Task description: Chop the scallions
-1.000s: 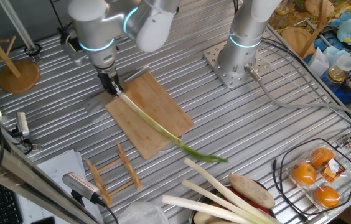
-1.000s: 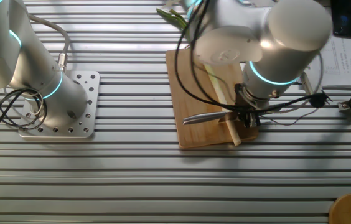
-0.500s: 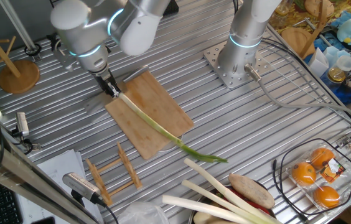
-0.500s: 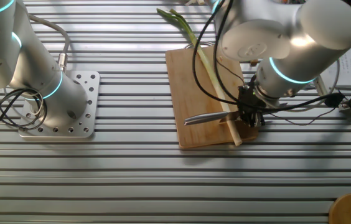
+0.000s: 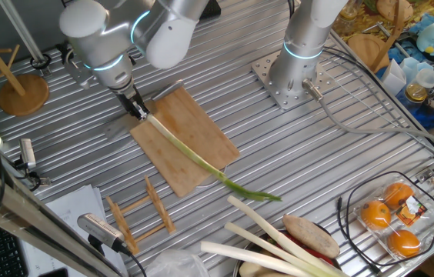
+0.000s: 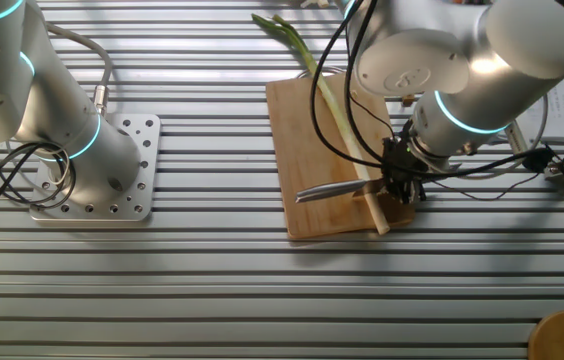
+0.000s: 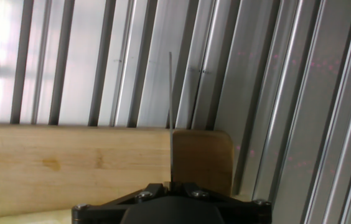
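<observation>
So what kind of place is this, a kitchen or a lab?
Most likely a robotics lab staged for cooking. The table is ribbed metal with a second arm's base plate bolted on, cables trail across it, and a cutting board with a scallion lies by the gripper.

The far half of the rectangular bamboo cutting board (image 5: 190, 142) is crossed by the long pale-green scallion stalk (image 5: 194, 158) and a metal blade, and bare ribbed metal table (image 5: 340, 146) is left open beyond it. Passage at the near side is obstructed by a small wooden rack (image 5: 140, 214) and thick cream leek-like stalks (image 5: 267, 235).
</observation>
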Controlling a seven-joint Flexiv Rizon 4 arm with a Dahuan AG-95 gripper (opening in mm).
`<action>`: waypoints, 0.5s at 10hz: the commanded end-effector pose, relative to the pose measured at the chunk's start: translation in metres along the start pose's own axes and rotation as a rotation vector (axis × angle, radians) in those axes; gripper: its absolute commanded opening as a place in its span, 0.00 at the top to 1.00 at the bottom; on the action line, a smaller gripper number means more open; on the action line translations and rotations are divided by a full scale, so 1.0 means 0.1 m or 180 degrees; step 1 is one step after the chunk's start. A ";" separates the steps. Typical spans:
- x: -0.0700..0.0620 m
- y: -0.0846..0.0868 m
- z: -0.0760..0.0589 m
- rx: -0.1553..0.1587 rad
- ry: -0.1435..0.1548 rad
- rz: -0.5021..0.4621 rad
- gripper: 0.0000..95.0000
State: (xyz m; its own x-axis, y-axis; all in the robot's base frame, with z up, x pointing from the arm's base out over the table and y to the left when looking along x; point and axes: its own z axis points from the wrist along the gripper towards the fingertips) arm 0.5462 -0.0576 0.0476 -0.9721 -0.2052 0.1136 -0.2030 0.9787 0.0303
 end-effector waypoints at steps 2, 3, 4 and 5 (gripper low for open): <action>0.01 0.00 -0.02 -0.0010 0.0007 -0.0009 1.00; 0.02 0.01 -0.02 -0.0009 0.0044 -0.0004 1.00; 0.03 0.01 -0.01 -0.0007 0.0065 -0.0003 1.00; 0.08 0.01 0.02 0.0010 0.0064 -0.0014 1.00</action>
State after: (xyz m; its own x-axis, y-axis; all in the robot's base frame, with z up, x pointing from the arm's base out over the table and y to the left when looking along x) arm 0.5399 -0.0579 0.0432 -0.9677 -0.2105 0.1386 -0.2084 0.9776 0.0293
